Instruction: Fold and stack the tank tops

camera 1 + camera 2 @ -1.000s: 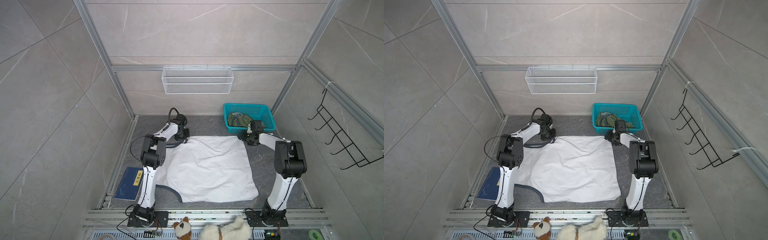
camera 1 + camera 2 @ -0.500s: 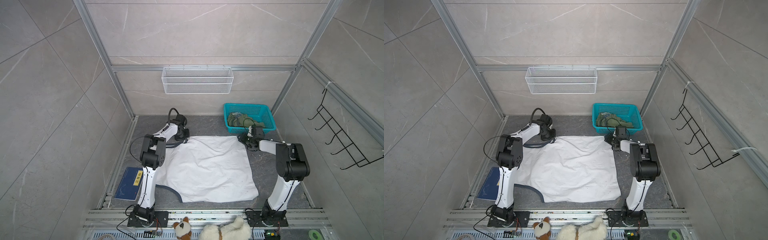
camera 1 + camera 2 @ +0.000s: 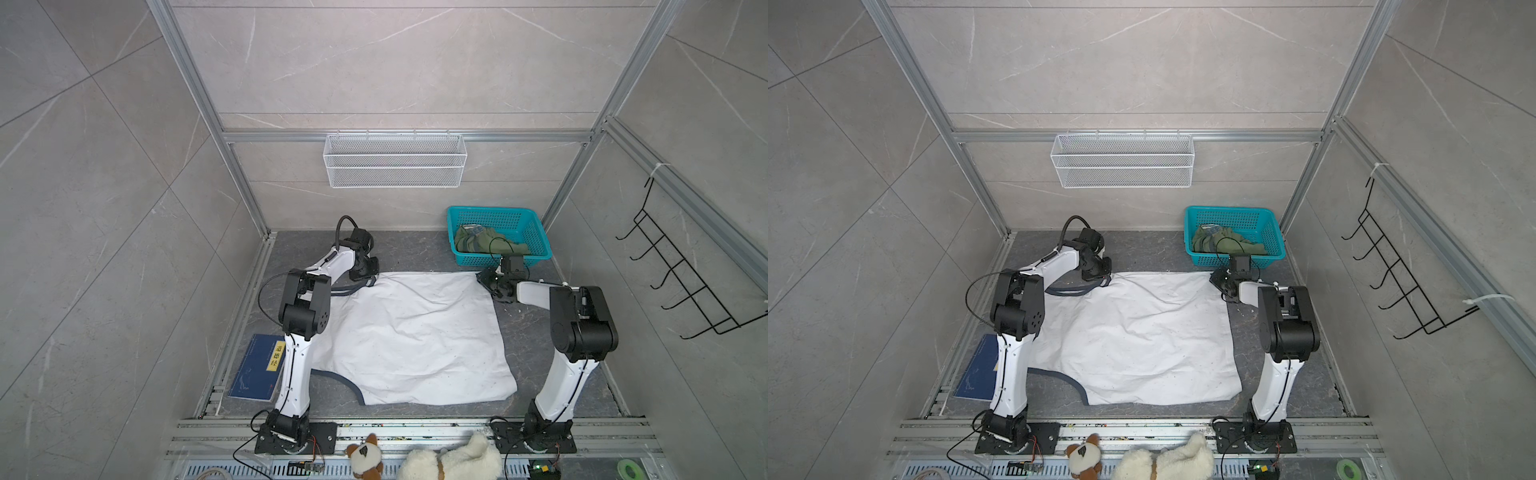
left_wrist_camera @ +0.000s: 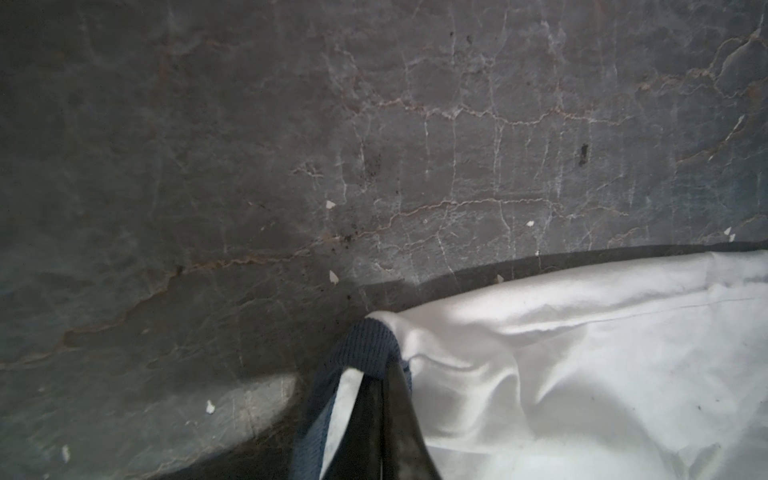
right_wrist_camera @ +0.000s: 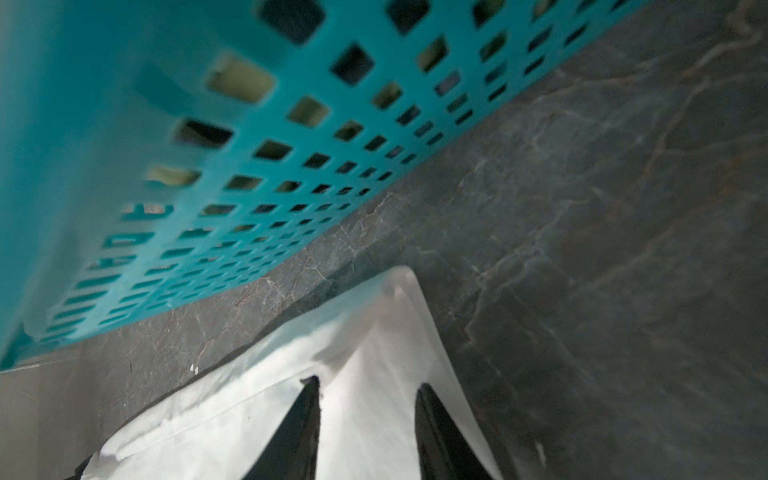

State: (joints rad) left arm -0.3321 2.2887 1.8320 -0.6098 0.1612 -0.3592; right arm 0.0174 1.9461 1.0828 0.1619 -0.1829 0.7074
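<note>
The white tank top (image 3: 415,340) (image 3: 1133,340) with navy trim lies spread flat on the dark table, seen in both top views. My left gripper (image 3: 368,282) (image 4: 380,372) is shut on its navy strap (image 4: 370,345) at the far left corner. My right gripper (image 3: 484,280) (image 5: 368,384) sits low at the far right corner (image 5: 395,299) of the cloth. Its jaws stand apart with white cloth between the fingers (image 5: 311,399). The olive green tank top (image 3: 482,245) (image 3: 1221,243) lies crumpled in the teal basket (image 3: 494,210).
The teal basket's perforated wall (image 5: 166,124) stands close beyond the right gripper. A blue book (image 3: 257,368) lies by the left arm's base. Plush toys (image 3: 449,461) sit at the front rail. A white wire basket (image 3: 395,160) and a black hook rack (image 3: 685,282) hang on the walls.
My right gripper has stayed at the white tank top's far right corner, and its jaws have narrowed. The left gripper has not moved.
</note>
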